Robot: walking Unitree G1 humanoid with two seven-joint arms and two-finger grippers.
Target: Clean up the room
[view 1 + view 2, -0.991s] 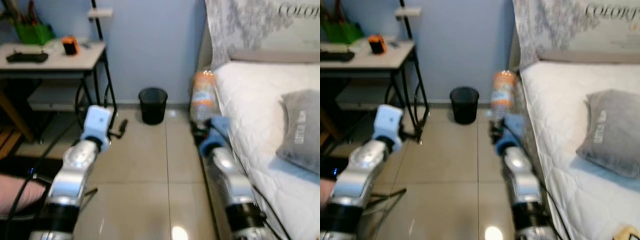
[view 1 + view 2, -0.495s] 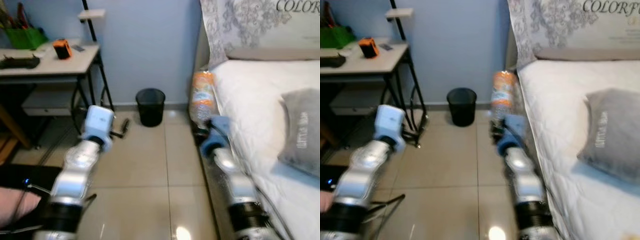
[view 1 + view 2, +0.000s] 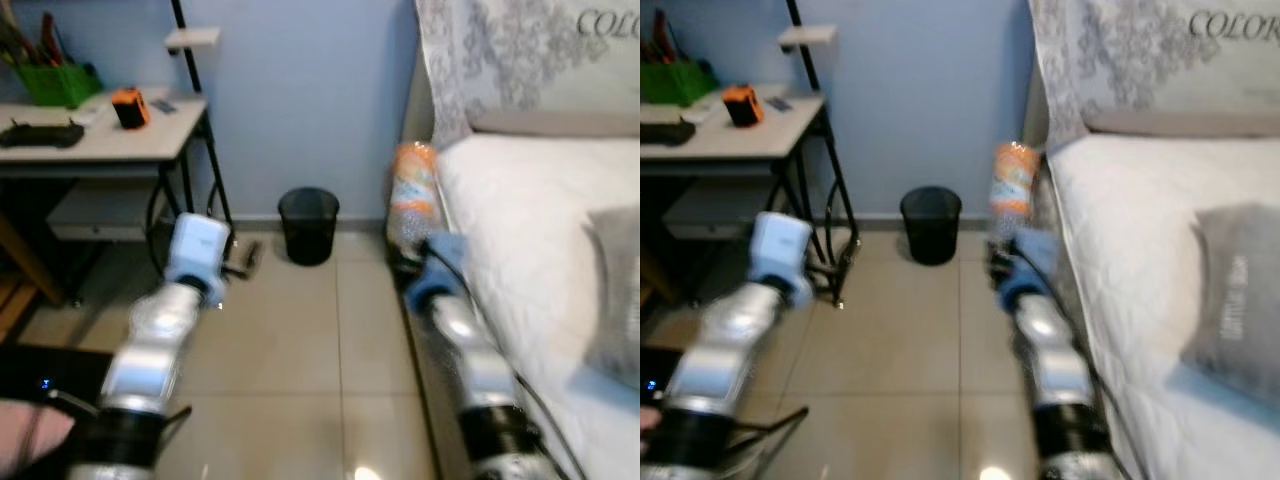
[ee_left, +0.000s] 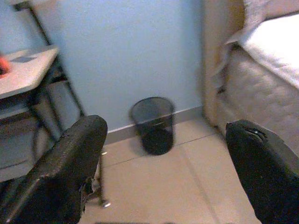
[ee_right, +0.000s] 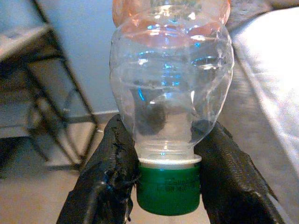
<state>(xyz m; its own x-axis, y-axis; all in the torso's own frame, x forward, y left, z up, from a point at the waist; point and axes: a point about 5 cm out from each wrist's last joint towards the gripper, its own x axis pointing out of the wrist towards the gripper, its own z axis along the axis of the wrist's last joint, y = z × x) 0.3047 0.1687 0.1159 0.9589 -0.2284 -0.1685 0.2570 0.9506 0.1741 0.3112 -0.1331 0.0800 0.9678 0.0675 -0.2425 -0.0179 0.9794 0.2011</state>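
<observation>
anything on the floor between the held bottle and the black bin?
Nothing: in the left eye view, bare tile separates the bottle in the right gripper from the bin by the wall.

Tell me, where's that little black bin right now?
The bin stands on the floor against the blue wall, ahead of the robot, between the desk on its left and the bed on its right.

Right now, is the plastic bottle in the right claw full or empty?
Empty: the plastic bottle is clear see-through, no liquid line visible, green cap on, pinched at the neck by the right claw.
</observation>
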